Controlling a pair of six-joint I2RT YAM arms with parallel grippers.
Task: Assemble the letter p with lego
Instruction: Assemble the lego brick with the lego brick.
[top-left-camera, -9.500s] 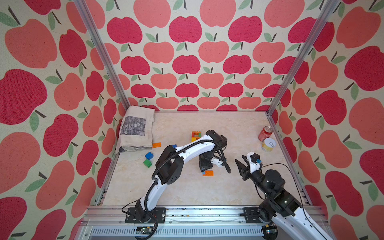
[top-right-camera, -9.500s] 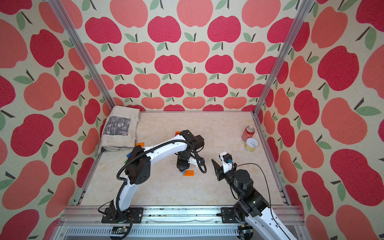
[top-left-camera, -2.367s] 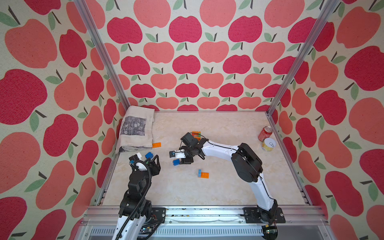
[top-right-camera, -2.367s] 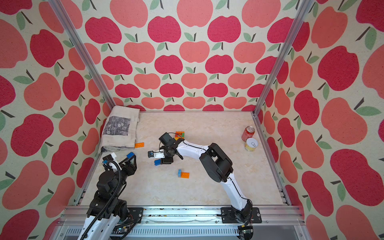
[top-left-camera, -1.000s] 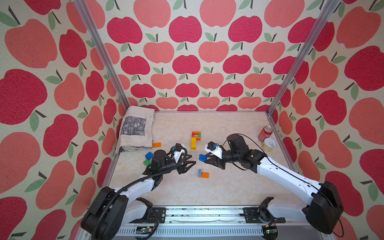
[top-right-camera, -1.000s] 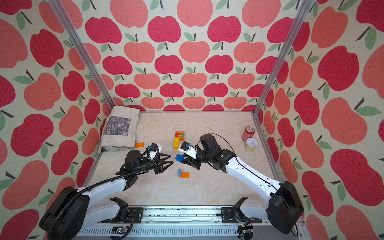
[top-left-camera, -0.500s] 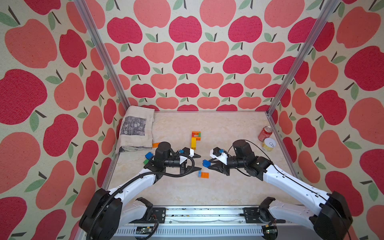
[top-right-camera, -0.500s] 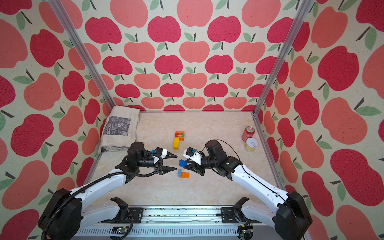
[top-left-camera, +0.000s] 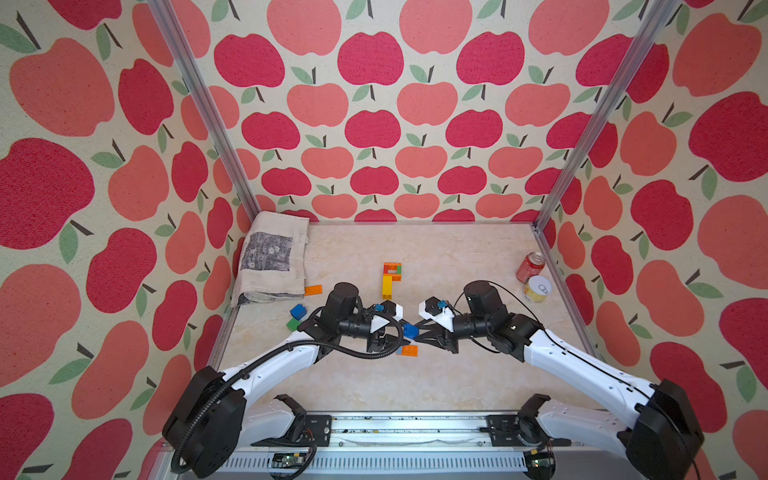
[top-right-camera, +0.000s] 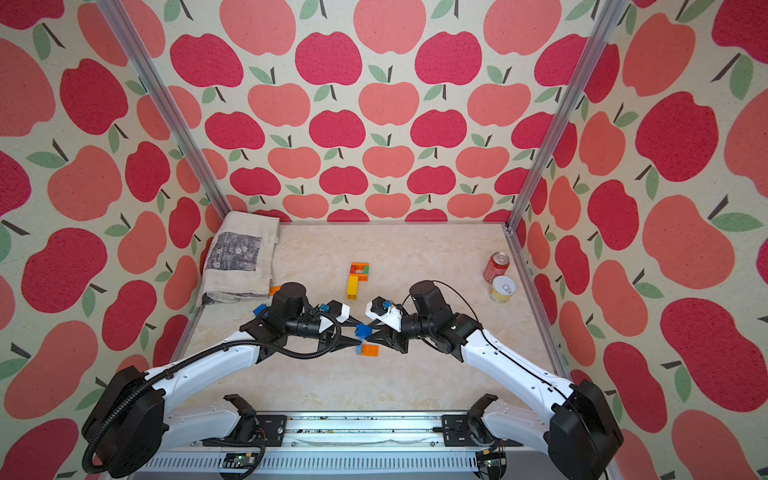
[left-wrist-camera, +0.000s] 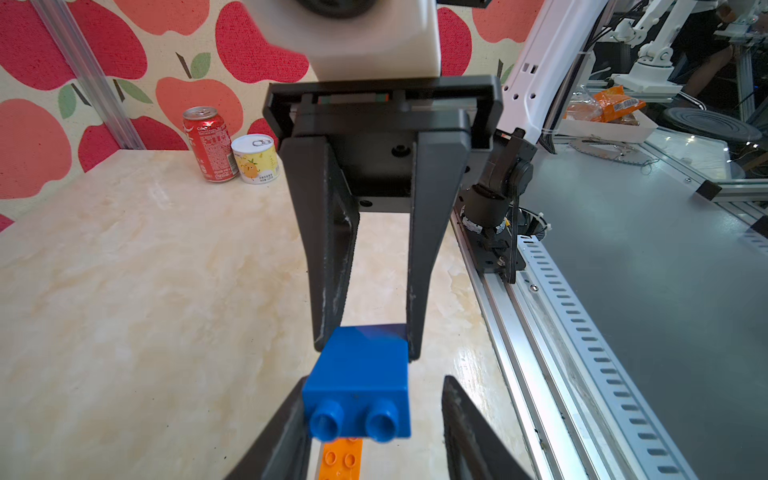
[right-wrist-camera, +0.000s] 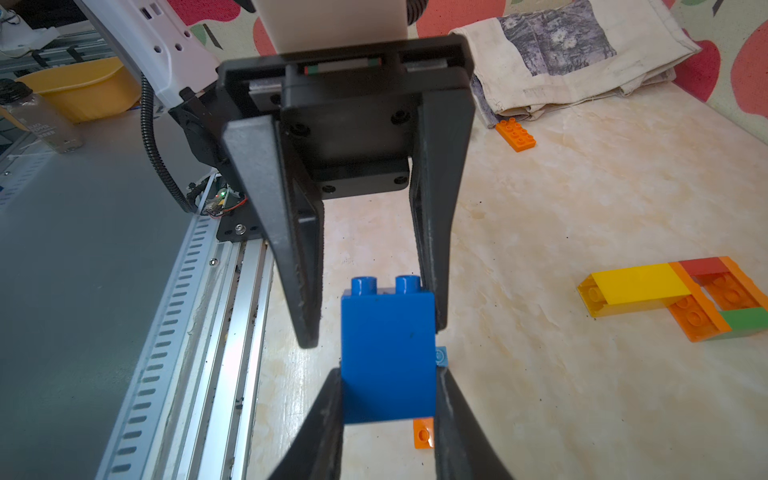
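A blue lego brick (top-left-camera: 410, 330) (top-right-camera: 363, 331) hangs well above the table between the two arms. My right gripper (right-wrist-camera: 389, 374) is shut on its smooth sides. The brick's studs (left-wrist-camera: 357, 424) point at my left gripper (left-wrist-camera: 376, 380), which is open around that end. One left finger (left-wrist-camera: 291, 419) touches the brick and a gap shows at the other. Under them lies an orange flat brick (top-left-camera: 409, 351) with a light-blue piece. The joined yellow, orange, red and green lego figure (top-left-camera: 390, 276) (right-wrist-camera: 681, 295) lies farther back.
A folded cloth (top-left-camera: 272, 257) lies at the back left, with an orange plate (top-left-camera: 313, 289) by its edge. A blue brick (top-left-camera: 297, 311) and a green one (top-left-camera: 293, 324) sit left of the left arm. A red soda can (top-left-camera: 530, 266) and a yellow tin (top-left-camera: 537, 289) stand at the right wall.
Both arms have drawn together near the table's front middle. The right gripper carried the blue brick there, and the left gripper's jaws came around its studded end and are now closing.
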